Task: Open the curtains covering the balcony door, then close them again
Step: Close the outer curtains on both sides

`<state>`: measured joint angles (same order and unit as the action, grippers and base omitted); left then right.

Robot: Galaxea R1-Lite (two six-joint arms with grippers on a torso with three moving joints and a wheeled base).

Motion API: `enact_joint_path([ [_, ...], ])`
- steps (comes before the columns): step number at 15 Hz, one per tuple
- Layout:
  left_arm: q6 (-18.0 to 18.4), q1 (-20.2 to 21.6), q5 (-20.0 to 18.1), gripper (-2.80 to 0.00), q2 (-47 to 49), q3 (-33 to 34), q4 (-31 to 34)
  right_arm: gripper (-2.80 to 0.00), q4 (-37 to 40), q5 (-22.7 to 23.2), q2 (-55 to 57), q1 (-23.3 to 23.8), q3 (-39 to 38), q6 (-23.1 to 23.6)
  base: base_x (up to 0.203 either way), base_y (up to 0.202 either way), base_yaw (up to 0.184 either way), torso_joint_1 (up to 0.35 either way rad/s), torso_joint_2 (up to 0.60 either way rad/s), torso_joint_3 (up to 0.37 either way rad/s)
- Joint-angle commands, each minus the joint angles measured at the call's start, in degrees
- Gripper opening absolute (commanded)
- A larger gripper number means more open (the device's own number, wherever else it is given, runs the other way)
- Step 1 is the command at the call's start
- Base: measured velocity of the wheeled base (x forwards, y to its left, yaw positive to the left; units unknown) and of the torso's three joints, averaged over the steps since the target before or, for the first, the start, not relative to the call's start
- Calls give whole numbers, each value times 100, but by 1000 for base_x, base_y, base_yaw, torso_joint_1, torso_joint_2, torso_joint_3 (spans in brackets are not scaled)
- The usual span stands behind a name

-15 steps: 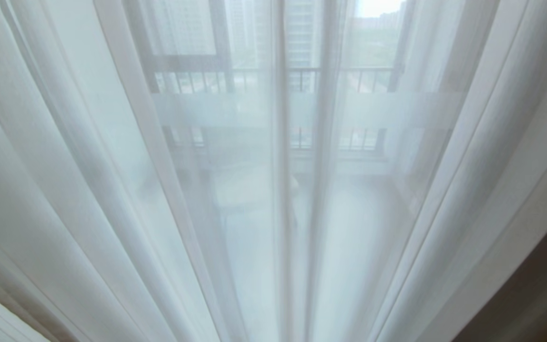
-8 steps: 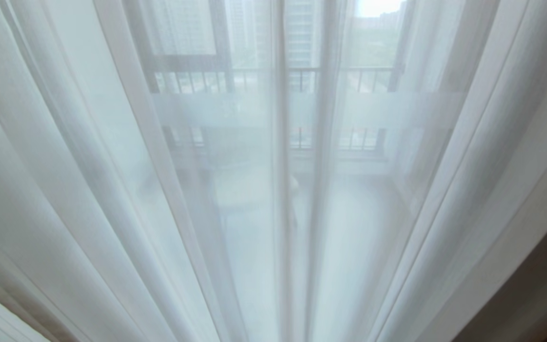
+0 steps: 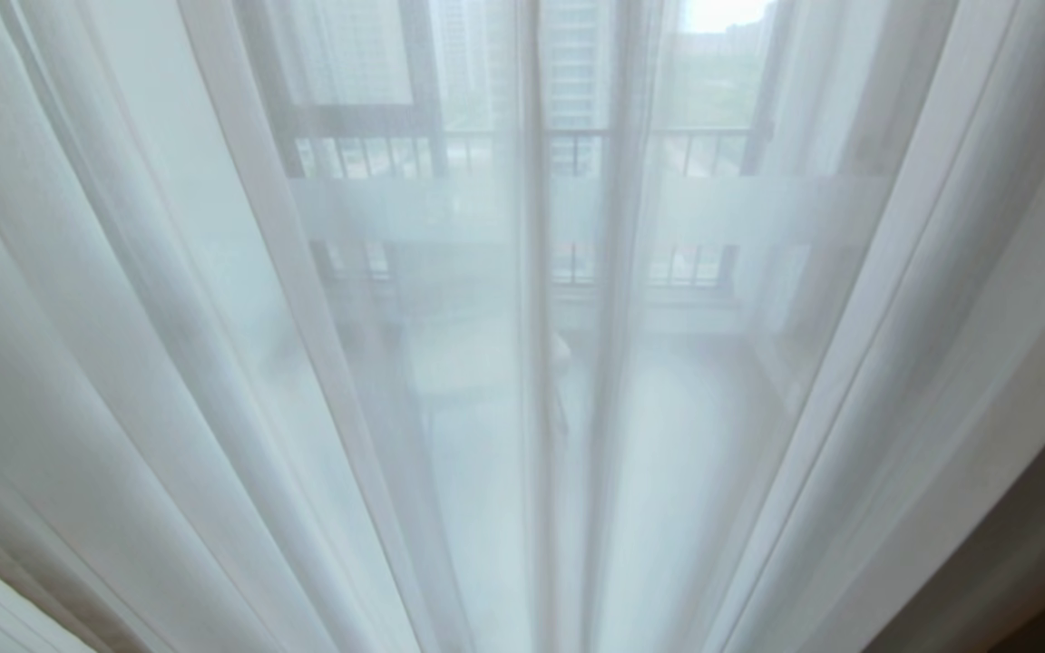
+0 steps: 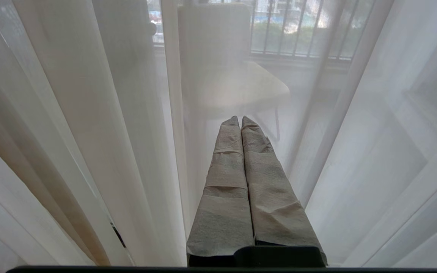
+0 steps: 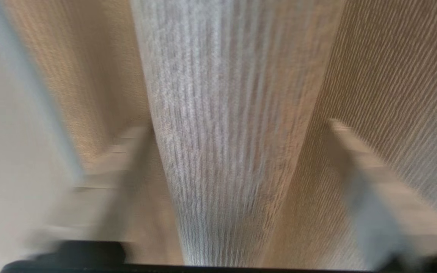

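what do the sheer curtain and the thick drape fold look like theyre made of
Sheer curtain: thin, translucent white voile-like fabric; the railing shows through it. Thick drape fold: opaque beige-grey woven cloth, matte, with fine vertical ribbing, probably a heavy blackout-type textile.

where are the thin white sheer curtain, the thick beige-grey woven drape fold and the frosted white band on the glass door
thin translucent white sheer curtain [image 3: 123, 363]: head view, a left fold
thick beige-grey woven drape fold [image 5: 226, 151]: right wrist view, middle of fold
frosted white band [image 3: 414, 209]: head view, left stretch, behind the sheer
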<state>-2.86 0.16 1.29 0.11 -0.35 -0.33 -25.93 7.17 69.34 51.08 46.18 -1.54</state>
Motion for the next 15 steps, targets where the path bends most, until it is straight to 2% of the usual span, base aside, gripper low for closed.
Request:
enact_joint_path([
  [1,-4,2,3,-280,-2,0,-2,-280,-17,4,18,0,22,-5,0,0,0,0,0,0],
  [15,-4,2,3,-280,-2,0,-2,-280,67,12,-538,-48,-57,-128,0,0,0,0,0,0],
])
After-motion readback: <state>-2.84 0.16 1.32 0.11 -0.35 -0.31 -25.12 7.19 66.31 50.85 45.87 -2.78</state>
